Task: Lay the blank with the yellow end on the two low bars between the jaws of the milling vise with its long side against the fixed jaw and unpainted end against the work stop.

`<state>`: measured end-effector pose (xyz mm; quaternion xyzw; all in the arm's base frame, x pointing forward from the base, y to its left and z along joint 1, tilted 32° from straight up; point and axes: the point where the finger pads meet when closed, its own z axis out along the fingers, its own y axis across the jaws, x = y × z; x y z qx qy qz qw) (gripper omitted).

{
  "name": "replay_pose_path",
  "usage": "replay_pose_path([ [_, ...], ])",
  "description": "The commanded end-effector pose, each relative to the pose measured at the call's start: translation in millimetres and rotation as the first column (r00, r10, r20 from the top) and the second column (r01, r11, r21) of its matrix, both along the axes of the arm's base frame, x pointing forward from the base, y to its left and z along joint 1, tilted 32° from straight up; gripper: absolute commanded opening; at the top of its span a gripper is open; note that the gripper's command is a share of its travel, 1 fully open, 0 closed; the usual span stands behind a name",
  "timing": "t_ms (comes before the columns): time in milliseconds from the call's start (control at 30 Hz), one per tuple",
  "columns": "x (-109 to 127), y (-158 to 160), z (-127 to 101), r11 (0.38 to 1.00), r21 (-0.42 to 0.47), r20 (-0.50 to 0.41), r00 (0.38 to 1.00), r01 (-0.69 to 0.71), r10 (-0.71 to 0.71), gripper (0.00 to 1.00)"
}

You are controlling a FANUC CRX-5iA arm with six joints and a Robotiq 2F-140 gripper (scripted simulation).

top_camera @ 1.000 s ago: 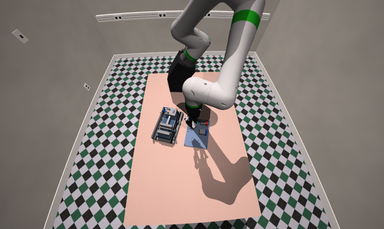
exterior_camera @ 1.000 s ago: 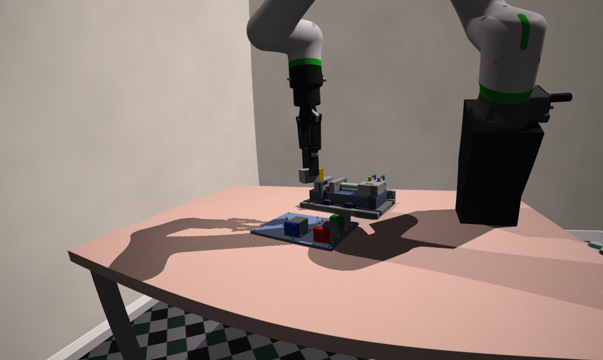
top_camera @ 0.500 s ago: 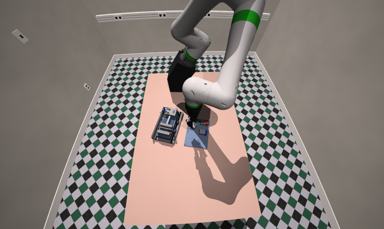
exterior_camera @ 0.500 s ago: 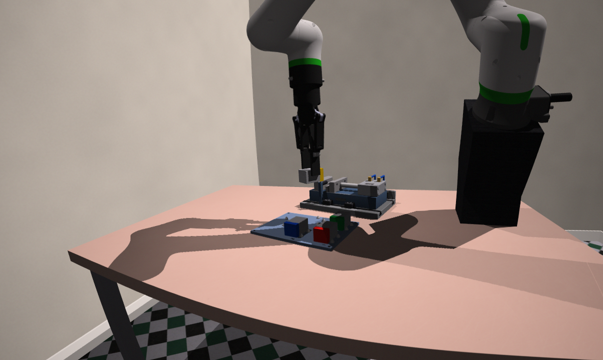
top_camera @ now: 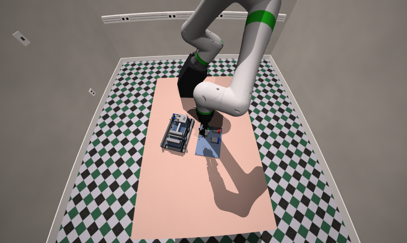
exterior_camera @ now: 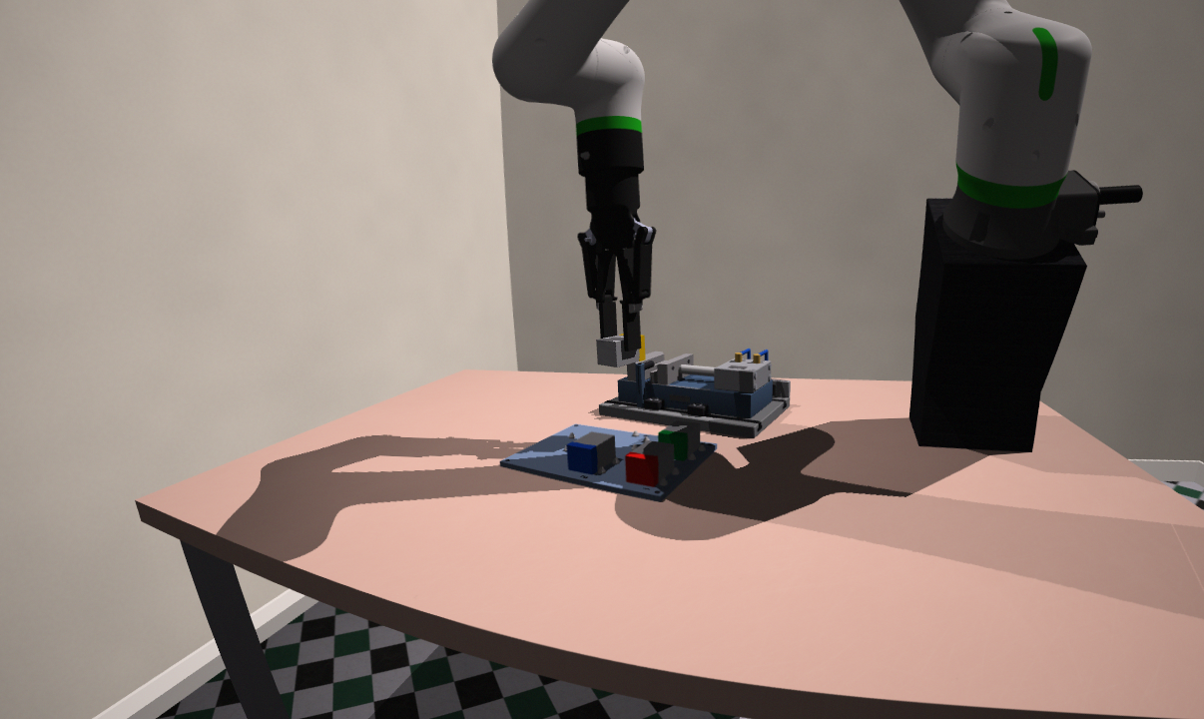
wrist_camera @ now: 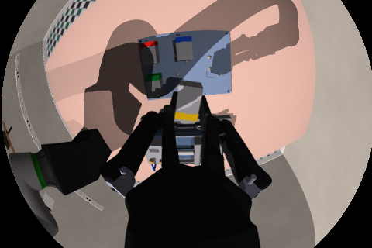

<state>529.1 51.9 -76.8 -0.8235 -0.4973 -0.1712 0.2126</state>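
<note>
The blank with the yellow end is held in the air, roughly level, above the plate's edge on the vise side. My gripper is shut on its long sides; the yellow end points toward the vise in the wrist view. The milling vise stands beside the plate, with its fixed jaw at the end away from the hoses and its moving jaw apart from it. I cannot make out the work stop or low bars clearly.
The plate bears the blue-ended blank, red-ended blank and green-ended blank, plus small pins. The hose block rises at the vise's arm-base end.
</note>
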Motion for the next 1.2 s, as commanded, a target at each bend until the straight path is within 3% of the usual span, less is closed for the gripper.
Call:
replay_pose_path([
  [0,0.6,-0.7,0.6,1.000,-0.001,0.007,1.000,-0.008,0.008,0.10],
  [533,0.5,-0.7,0.5,0.991,-0.014,0.084,0.988,-0.133,0.133,0.10],
  [1167,-1.8,-46.5,-30.1,0.991,-0.015,0.083,0.988,-0.132,0.133,0.10],
])
